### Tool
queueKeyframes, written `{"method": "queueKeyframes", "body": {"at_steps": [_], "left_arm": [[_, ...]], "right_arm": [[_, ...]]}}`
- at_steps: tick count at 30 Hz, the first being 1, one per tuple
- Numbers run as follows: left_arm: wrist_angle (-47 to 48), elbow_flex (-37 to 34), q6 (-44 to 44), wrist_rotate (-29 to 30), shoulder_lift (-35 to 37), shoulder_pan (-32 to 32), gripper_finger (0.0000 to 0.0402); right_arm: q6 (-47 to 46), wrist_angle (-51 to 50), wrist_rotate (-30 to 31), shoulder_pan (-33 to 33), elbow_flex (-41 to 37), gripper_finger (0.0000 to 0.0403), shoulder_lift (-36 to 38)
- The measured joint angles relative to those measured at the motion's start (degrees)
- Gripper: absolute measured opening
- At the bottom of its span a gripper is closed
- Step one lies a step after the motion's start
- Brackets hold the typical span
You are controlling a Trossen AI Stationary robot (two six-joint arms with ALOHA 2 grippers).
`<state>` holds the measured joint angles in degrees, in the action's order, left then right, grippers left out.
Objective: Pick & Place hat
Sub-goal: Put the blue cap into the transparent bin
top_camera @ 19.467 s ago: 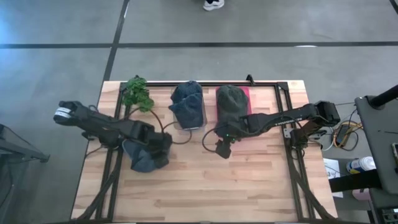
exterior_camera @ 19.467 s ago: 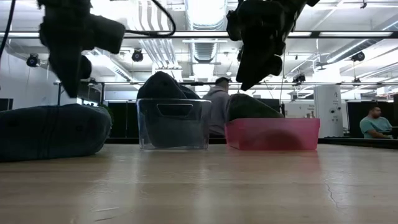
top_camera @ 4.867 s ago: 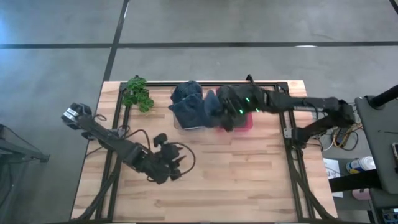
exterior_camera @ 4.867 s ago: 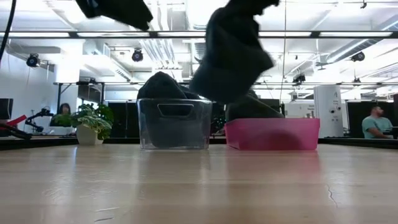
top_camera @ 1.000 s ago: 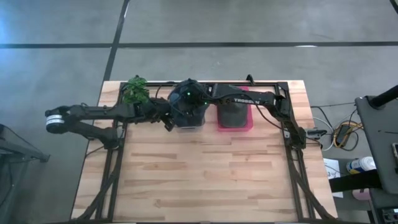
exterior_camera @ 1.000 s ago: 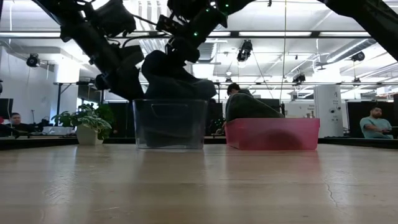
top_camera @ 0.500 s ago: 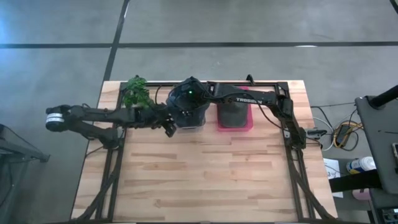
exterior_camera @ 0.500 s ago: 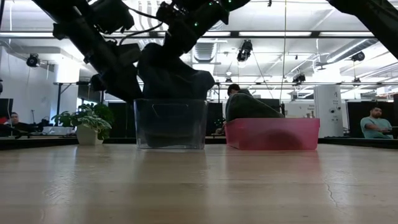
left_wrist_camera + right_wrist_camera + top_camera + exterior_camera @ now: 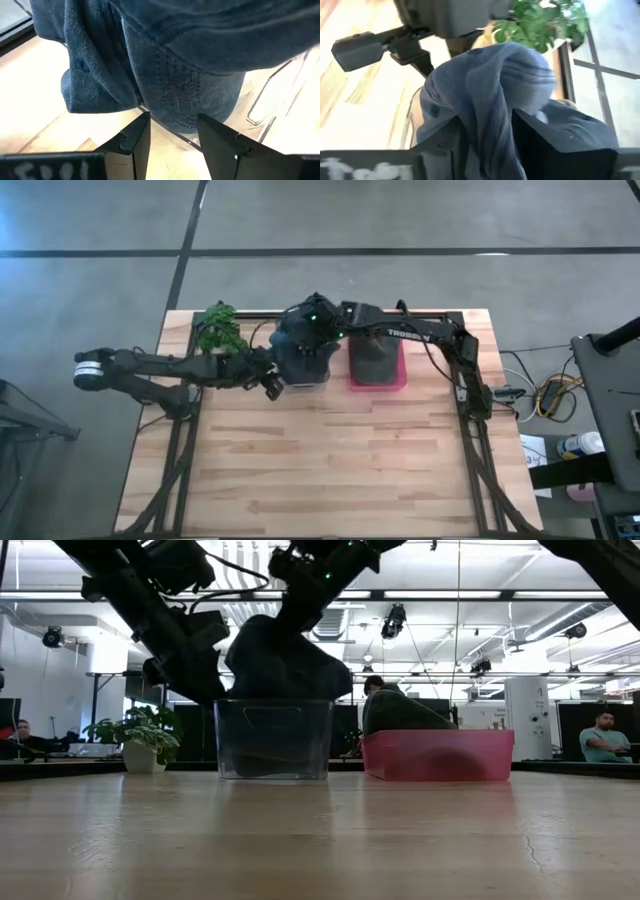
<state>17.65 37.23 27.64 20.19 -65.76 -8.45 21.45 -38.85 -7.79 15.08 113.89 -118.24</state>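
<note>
A pile of blue hats (image 9: 302,352) fills the clear bin (image 9: 273,740) at the table's far side, and the top hat (image 9: 288,655) humps above the rim. My right gripper (image 9: 488,117) hangs over the pile (image 9: 312,328), open, with a raised fold of the top hat between its fingers. My left gripper (image 9: 173,122) waits open at the bin's near left corner (image 9: 273,385), just short of the hat cloth overhanging the wall. A green hat (image 9: 375,358) lies in the pink bin (image 9: 438,755). My right gripper comes slanting down from above on the top hat's raised fold (image 9: 485,85). Its fingers (image 9: 457,132) stand on either side of the fold. Whether they still touch the cloth I cannot tell. The hat rests on the pile in the clear bin.
A small green plant (image 9: 220,328) stands at the far left, close behind my left arm. The pink bin sits right beside the clear bin. Bare wooden tabletop (image 9: 330,460) stretches toward the near edge. People show in the room beyond the table.
My right gripper has risen over the clear bin, rolled, and drifted toward the far left. The top hat's hump has spread wider over the rim. My left gripper has slid toward the far side to the bin's near left corner, then kept still.
</note>
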Motion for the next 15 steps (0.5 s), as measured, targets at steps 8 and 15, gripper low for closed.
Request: {"method": "queueKeyframes", "body": {"at_steps": [8, 15], "left_arm": [[0.2, 0.3, 0.0, 1.0, 0.0, 0.0, 0.0153], [5.7, 4.9, -3.7, 6.2, 1.7, 0.5, 0.0153]], "right_arm": [[-3.8, -2.1, -1.3, 2.0, -0.2, 0.0223, 3.6], [-6.8, -6.2, 8.1, 2.1, -1.9, 0.0260, 6.7]]}}
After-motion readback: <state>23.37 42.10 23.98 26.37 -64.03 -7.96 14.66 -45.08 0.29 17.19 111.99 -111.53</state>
